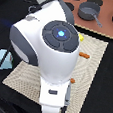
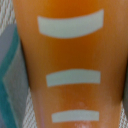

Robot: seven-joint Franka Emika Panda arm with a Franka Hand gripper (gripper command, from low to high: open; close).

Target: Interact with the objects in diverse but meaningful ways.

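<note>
In the exterior view the white arm hung low over a woven beige mat on the dark tabletop, hiding its jaws; I could not tell whether they were spread or pressed together. A grey handled pot sat well apart near the tabletop's far edge, a light-blue cup just off the mat's edge on the exterior view's left.

The wrist view was filled by a smooth, glossy orange object with pale raised bars, seemingly between the jaws, its long axis running along the frame's height.

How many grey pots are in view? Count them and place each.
1. The grey pot sits near the exterior view's top. The arm may hide others.
</note>
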